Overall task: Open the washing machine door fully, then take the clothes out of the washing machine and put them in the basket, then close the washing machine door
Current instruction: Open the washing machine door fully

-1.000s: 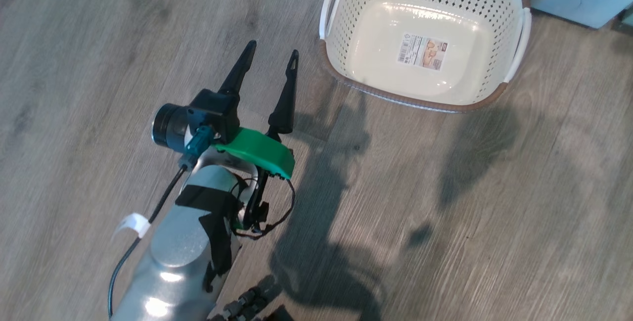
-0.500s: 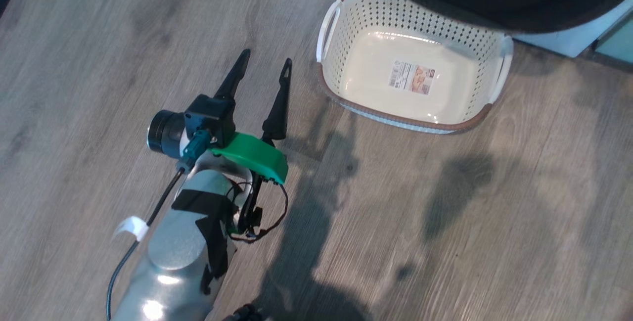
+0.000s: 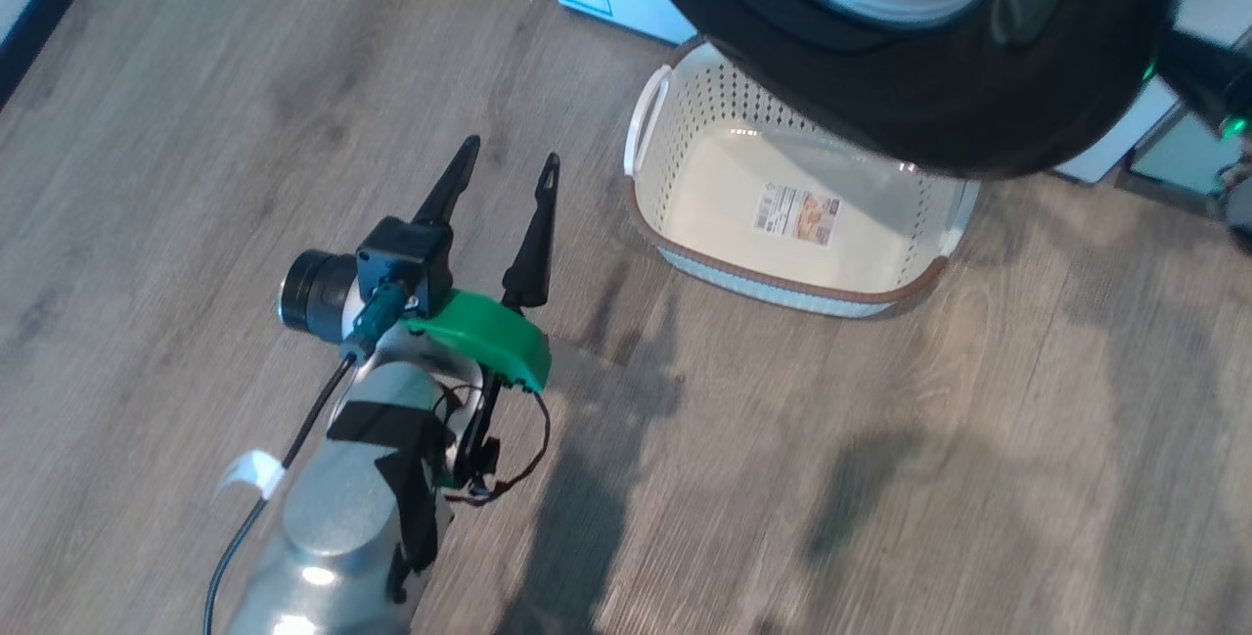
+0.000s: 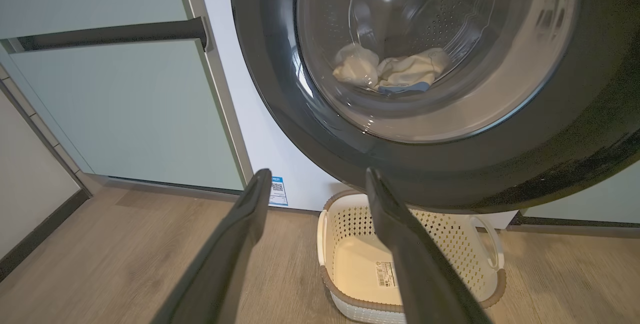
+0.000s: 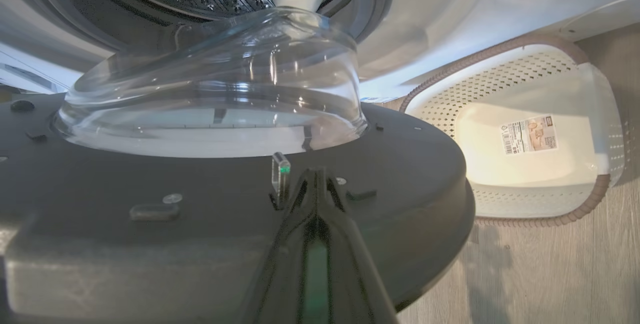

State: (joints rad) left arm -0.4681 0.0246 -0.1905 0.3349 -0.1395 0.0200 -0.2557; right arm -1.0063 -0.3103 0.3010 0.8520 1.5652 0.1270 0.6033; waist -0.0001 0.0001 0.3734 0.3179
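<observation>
The washing machine door (image 3: 880, 107) stood only part open, its black ring hanging over the far half of the basket (image 3: 773, 278), which sat on the floor at about 2 o'clock from the left claw (image 3: 513, 151). That claw hovered above the bare floor with its fingers spread wide and nothing between them.

In the right wrist view, the right claw (image 5: 314, 184) had its fingers pressed together, gripping nothing. Their tips rested against the door's dark inner face, just at 3 o'clock of a small clear latch piece (image 5: 280, 174). The clothes (image 4: 390, 69) lay in a heap at the bottom of the drum, seen through the glass bowl. The white washing machine (image 4: 260, 129) rose behind the basket.

The main risk was a slip. Closed tips pushing on a smooth, glossy panel have little purchase, so they could skate toward the rim or catch on the latch piece, and the door might then stop short or swing back. Reaching in with the door this far round would likely snag an arm or a garment on the bulging glass. With the door shadowing the basket's 12 o'clock side, a garment dropped from there could land on the door or the floor.
</observation>
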